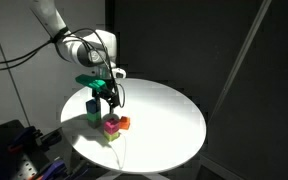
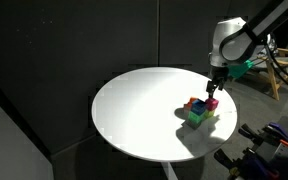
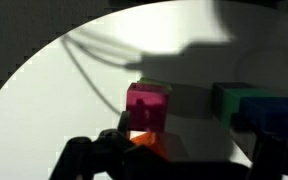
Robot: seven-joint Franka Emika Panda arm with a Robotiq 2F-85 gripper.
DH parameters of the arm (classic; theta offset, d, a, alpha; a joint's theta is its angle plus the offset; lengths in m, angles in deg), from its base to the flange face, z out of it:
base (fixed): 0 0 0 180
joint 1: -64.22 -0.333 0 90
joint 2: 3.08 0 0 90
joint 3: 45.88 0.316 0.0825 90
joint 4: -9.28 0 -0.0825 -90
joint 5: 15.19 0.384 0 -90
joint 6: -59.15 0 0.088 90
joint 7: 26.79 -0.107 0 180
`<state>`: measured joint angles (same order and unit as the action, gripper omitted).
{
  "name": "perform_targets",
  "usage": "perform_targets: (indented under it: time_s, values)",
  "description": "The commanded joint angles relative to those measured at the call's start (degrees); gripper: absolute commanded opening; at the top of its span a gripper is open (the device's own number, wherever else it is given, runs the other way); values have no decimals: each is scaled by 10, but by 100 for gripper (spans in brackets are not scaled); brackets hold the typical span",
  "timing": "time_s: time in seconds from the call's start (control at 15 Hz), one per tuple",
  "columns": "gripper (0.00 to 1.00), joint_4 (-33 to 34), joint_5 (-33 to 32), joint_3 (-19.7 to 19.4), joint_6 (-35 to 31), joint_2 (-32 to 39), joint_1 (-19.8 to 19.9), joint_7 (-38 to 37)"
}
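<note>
A small cluster of coloured blocks sits on the round white table (image 1: pixel 169 120). In the wrist view a magenta block (image 3: pixel 148 108) stands just ahead of my gripper (image 3: pixel 174 165), with an orange block (image 3: pixel 144 143) in front of it, partly under the left finger. A green block (image 3: pixel 229 100) and a blue block (image 3: pixel 276 108) lie to the right. In both exterior views the gripper (image 1: pixel 109 95) (image 2: pixel 213 90) hangs open just above the cluster (image 2: pixel 199 108), holding nothing. The magenta block (image 1: pixel 111 125) and the orange block (image 1: pixel 124 123) lie below it.
The table stands in front of dark panels. A blue-on-green stack (image 1: pixel 92 110) stands near the table's edge. Cables and equipment (image 2: pixel 269 140) lie off the table at the side. The arm casts a broad shadow across the tabletop (image 3: pixel 154 40).
</note>
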<state>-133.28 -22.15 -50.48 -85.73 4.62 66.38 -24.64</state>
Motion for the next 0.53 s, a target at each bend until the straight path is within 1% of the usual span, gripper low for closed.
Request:
perform_targets:
  time_s: [0.0, 0.27, 0.47]
  values:
    - [100, -45, -2, 9, -1, -68, -1, 4]
    - [100, -73, 11, 20, -4, -118, -3, -7]
    - [100, -85, 12, 28, 8, -149, -4, -31]
